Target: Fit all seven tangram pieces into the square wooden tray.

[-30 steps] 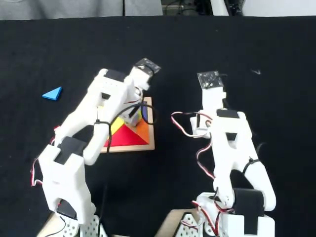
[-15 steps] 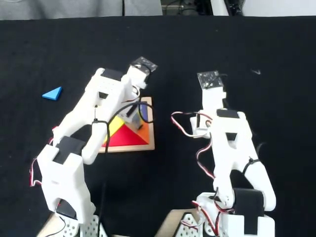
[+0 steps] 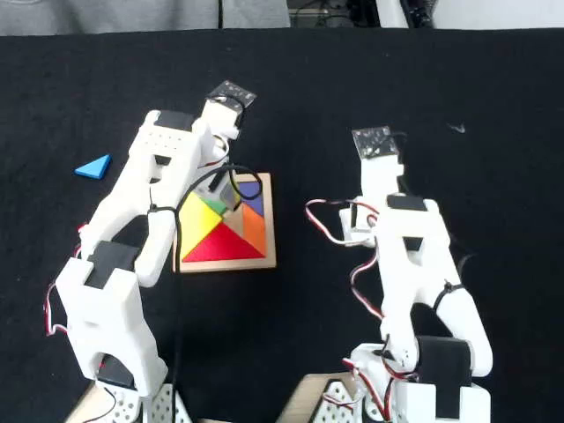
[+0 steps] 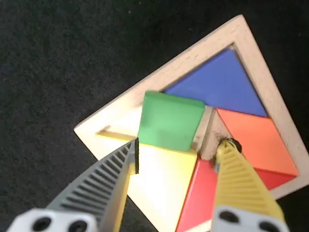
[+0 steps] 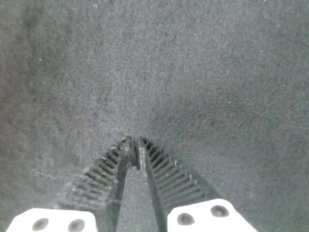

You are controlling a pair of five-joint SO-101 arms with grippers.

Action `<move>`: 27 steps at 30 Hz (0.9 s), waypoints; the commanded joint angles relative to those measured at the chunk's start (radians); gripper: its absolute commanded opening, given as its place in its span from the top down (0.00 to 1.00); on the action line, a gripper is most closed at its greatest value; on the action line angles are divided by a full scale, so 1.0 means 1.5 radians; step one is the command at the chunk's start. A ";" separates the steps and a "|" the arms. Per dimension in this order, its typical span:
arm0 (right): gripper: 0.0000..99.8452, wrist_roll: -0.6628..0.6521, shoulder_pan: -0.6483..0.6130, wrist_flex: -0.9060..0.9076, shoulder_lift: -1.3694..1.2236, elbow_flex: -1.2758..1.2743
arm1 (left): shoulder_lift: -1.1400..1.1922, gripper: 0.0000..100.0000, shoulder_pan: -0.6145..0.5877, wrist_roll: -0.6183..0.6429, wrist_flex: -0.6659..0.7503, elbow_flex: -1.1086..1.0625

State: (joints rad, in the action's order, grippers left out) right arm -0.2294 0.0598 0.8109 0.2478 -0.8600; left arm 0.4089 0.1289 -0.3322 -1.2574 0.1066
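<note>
Green square [image 4: 170, 121] tilted in wooden tray [image 4: 255, 67]; left jaws wide, empty, just beside it; right jaws closed.

1. The left arm [image 3: 150, 203] lay across the wooden tray [image 3: 270, 229] at its left edge, barring approach from that side.
2. The left tool [image 4: 181, 147], jaws spread, straddled the green piece [image 4: 169, 121] over the tray.
3. A strip of worktop [image 3: 300, 159] separated the tray from the right arm [image 3: 405, 238].
4. The blue triangle [image 3: 93, 166] lay well apart, worktop on all sides.
</note>
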 commanded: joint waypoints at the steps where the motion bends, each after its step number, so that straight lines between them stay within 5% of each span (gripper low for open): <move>1: 0.99 -0.001 0.007 -0.012 0.004 0.037 | -0.006 0.74 -0.012 0.006 0.039 0.062; 11: 0.99 -0.001 0.007 -0.012 0.003 0.036 | -0.006 0.74 -0.082 0.000 0.219 -0.031; 27: 0.99 -0.001 0.007 -0.012 0.003 0.036 | -0.013 0.74 -0.062 0.000 0.245 -0.121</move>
State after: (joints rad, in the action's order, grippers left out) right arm -0.2294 0.0598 0.8109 0.2478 -0.8600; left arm 0.4120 0.0107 -0.3337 -0.8968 -0.0591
